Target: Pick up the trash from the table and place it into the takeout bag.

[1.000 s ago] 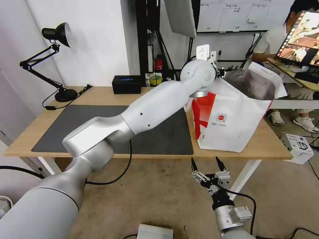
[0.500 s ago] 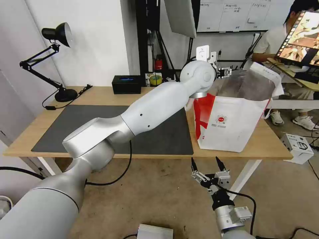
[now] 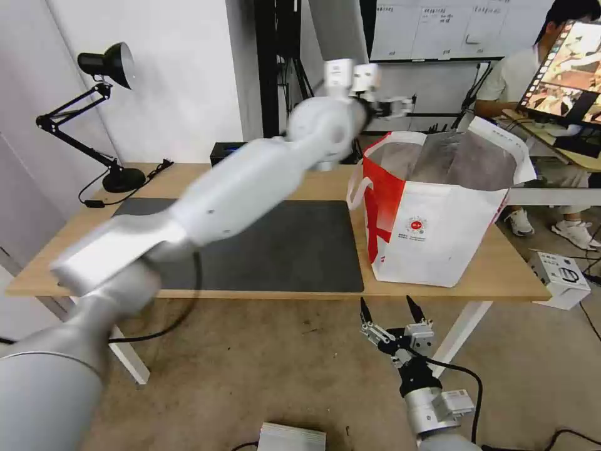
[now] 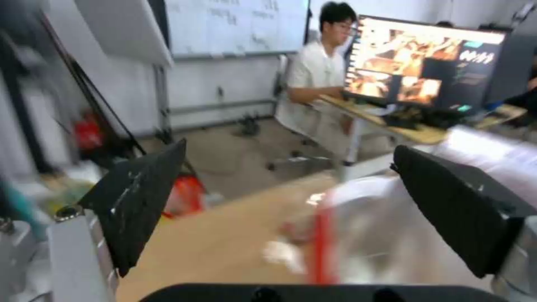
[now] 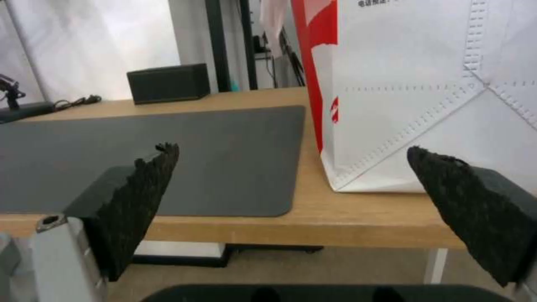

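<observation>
One counter point(image 3: 188, 181) stood there, carrying one dark grey mat point(image 3: 294, 250), one takeout bag point(image 3: 438, 219) at about three o'clock, one black desk lamp point(image 3: 106, 62) at ten o'clock and one black tissue box point(image 5: 168, 83) at twelve. Two robot hands were counted: the left hand point(image 3: 395, 108) and the right hand point(image 3: 389, 313), each with two fingers.

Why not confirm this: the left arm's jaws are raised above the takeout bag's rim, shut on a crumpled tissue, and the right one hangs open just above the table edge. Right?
One error: the left gripper is open and empty, as the left wrist view shows. It is raised above the takeout bag, and the right gripper hangs open just above the table edge.
</observation>
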